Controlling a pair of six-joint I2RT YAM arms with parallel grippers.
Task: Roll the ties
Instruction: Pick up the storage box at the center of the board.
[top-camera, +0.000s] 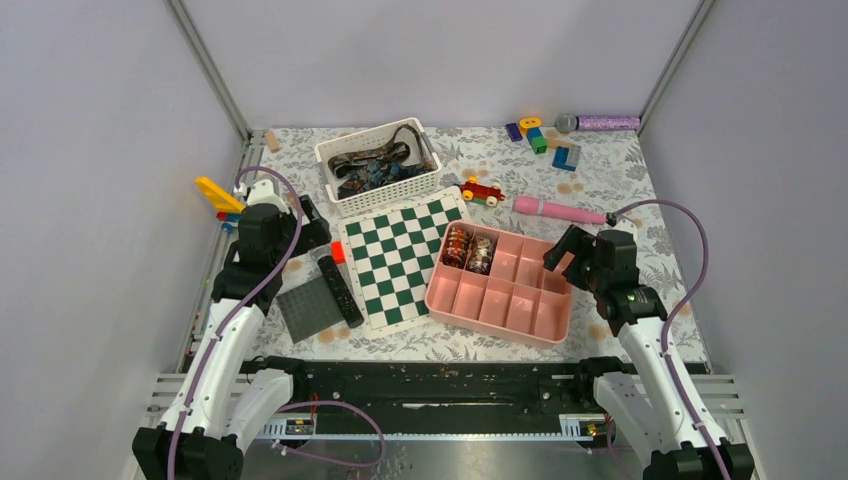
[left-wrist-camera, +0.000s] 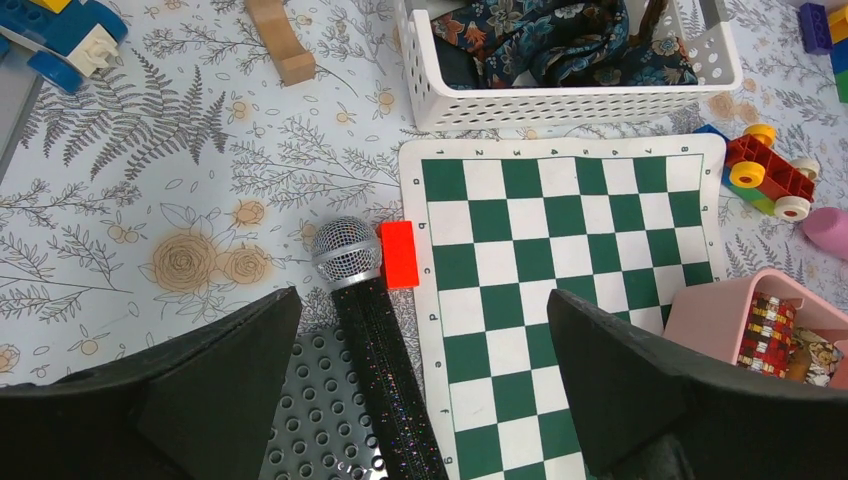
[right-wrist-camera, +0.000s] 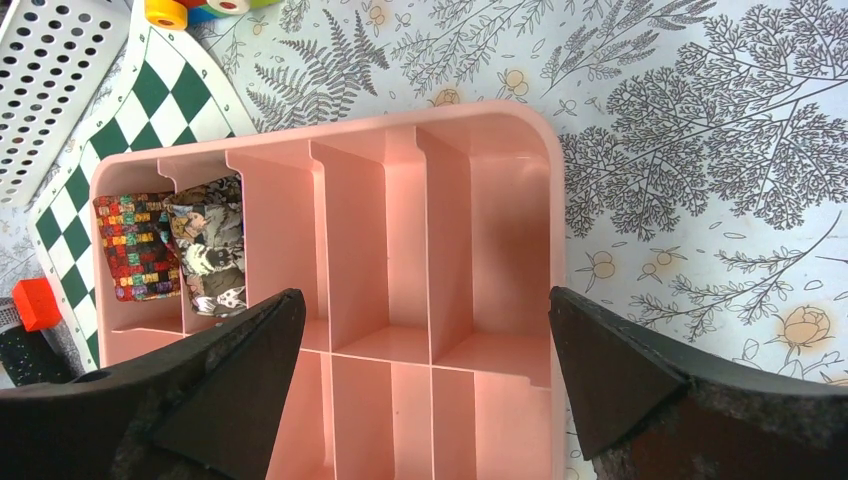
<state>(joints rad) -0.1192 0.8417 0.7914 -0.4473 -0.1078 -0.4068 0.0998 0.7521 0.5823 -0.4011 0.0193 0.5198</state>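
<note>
Unrolled ties (top-camera: 372, 165) lie heaped in a white basket (top-camera: 390, 197) at the back; in the left wrist view the ties (left-wrist-camera: 560, 40) are dark blue floral fabric. Two rolled ties (top-camera: 468, 250) stand in the far-left compartments of a pink divided tray (top-camera: 495, 335); the right wrist view shows one checked coil (right-wrist-camera: 135, 248) and one grey-patterned coil (right-wrist-camera: 212, 250). My left gripper (top-camera: 312, 228) (left-wrist-camera: 424, 295) hangs open above a black microphone (left-wrist-camera: 385, 370) and holds nothing. Over the pink tray's (right-wrist-camera: 555, 200) far-right compartments my right gripper (top-camera: 562, 247) (right-wrist-camera: 427, 295) is open and holds nothing.
A green-and-white chessboard mat (top-camera: 400, 255) lies between basket and tray. Left of it are a red block (top-camera: 338, 252), the black microphone (top-camera: 340, 290) and a grey studded plate (top-camera: 305, 308). A pink microphone (top-camera: 560, 210), toy car (top-camera: 482, 192) and coloured bricks (top-camera: 545, 140) sit behind.
</note>
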